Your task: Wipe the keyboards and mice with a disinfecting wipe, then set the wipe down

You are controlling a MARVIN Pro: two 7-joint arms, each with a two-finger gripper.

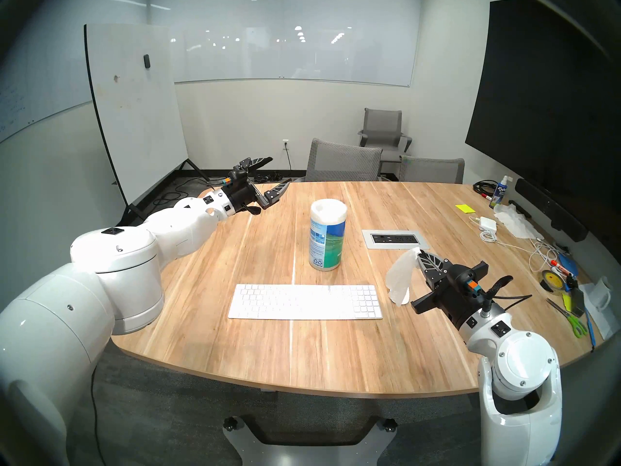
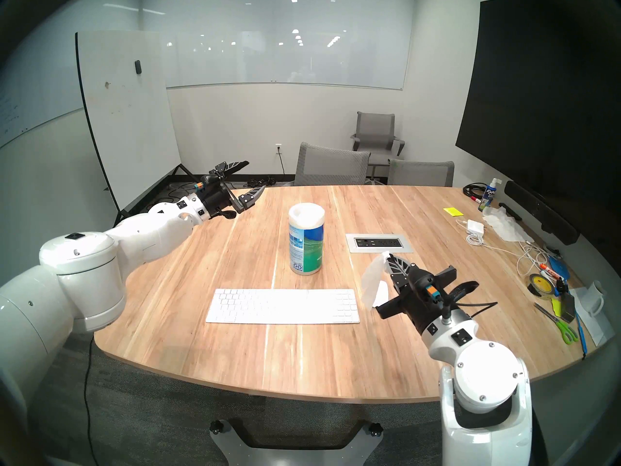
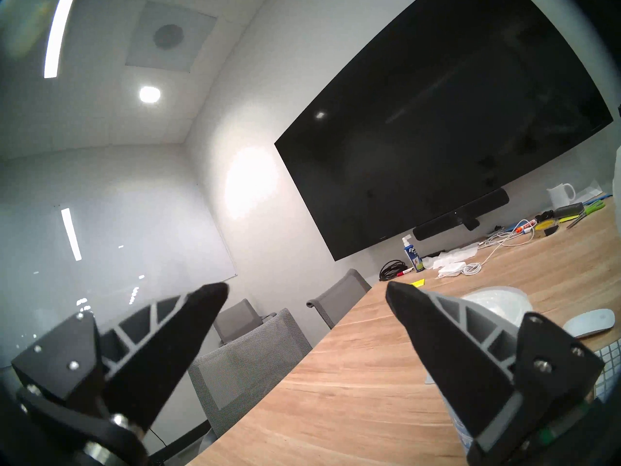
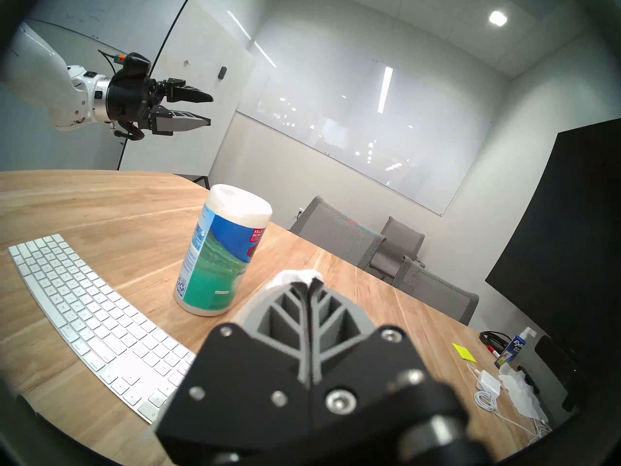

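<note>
The white keyboard (image 1: 305, 302) (image 4: 84, 307) lies flat near the table's front edge. Just right of it, my right gripper (image 1: 418, 252) (image 4: 314, 282) hangs above the table, shut on the top of a limp white wipe (image 1: 401, 277) (image 2: 373, 280). The wipe dangles in front of the white mouse (image 3: 593, 322), so the head views show only a sliver of the mouse. My left gripper (image 1: 279, 172) (image 3: 304, 287) (image 4: 210, 110) is open and empty, raised over the table's far left edge, well away from the keyboard.
A blue-green wipes canister (image 1: 327, 240) stands behind the keyboard. A power outlet panel (image 1: 395, 238) is set into the wooden table (image 1: 268, 354). The right side holds a power adapter (image 1: 489, 222), crumpled tissue (image 1: 514, 223), spray bottle (image 1: 499, 191), tape and scissors. Grey chairs (image 1: 342, 161) line the far edge.
</note>
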